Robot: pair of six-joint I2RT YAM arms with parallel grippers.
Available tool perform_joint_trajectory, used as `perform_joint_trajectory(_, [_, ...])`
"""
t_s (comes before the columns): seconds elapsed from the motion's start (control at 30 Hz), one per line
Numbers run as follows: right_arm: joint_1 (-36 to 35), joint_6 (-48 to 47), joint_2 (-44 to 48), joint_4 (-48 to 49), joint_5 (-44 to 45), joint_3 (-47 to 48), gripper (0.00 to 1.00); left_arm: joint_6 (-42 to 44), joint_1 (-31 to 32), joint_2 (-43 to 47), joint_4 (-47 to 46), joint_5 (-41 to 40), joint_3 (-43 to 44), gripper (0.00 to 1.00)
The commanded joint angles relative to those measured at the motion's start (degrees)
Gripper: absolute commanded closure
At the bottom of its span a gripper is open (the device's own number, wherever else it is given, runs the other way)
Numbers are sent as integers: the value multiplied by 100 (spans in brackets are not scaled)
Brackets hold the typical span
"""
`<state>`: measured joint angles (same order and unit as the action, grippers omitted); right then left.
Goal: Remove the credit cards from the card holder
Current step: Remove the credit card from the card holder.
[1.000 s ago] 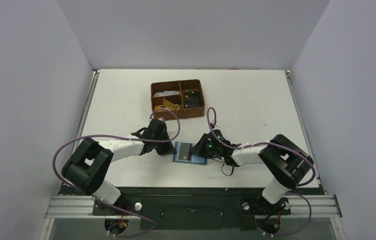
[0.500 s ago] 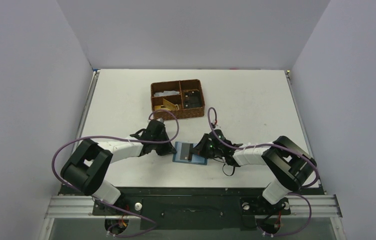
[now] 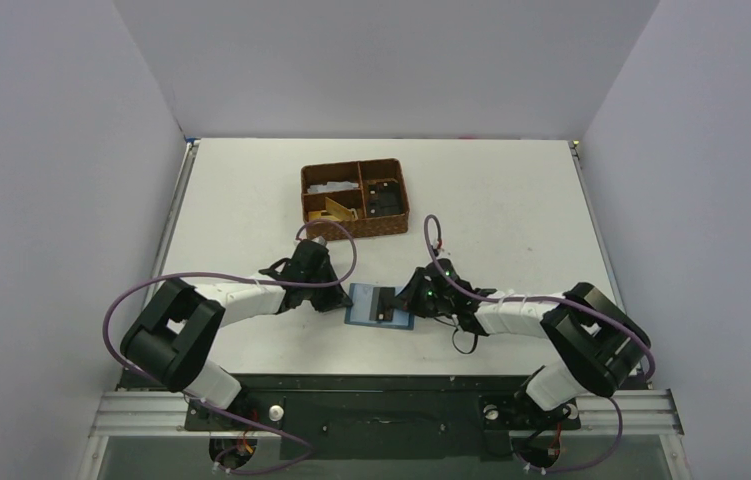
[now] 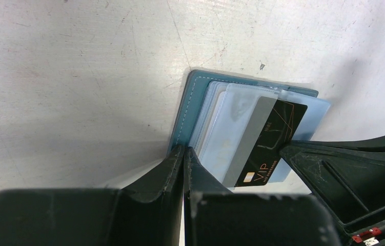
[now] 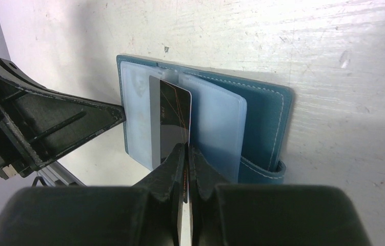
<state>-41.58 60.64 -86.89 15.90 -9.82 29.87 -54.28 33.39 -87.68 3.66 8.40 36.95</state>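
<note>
Pinching a glossy black credit card (image 5: 172, 115), your right gripper (image 5: 186, 148) is clamped, your left gripper (image 4: 184, 151) has its jaws together at the stitched edge of the open teal card holder (image 5: 262, 107), which lies flat on the scuffed white surface (image 3: 511, 200), with the woven basket (image 3: 354, 198) beyond.

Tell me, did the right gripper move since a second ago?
Yes. The right gripper slid slightly rightward, away from the brown basket, pulling the black card along.

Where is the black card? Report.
Right wrist view: the black card lies on the open card holder, its near end pinched by the right hand, the left hand at the holder's opposite edge.
</note>
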Motion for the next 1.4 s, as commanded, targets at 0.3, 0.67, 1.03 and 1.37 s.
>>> perform_joint_trajectory(0.3, [103,-211,781,-496,254,-193,100,253,-88,-64,958,-533,-189,100])
perform_joint_trajectory(0.67, [106,-180,968,-606,100,23,100,396,11,243,1007,-145,300,97])
perform_joint_trajectory(1.03, [102,-27,1141,-615,-157,255,100,579,-27,1039,1079,689,799,63])
perform_joint_trajectory(1.37, [105,277,1748,-595,-596,595,100,58,-490,1558,-120,2165,467,55])
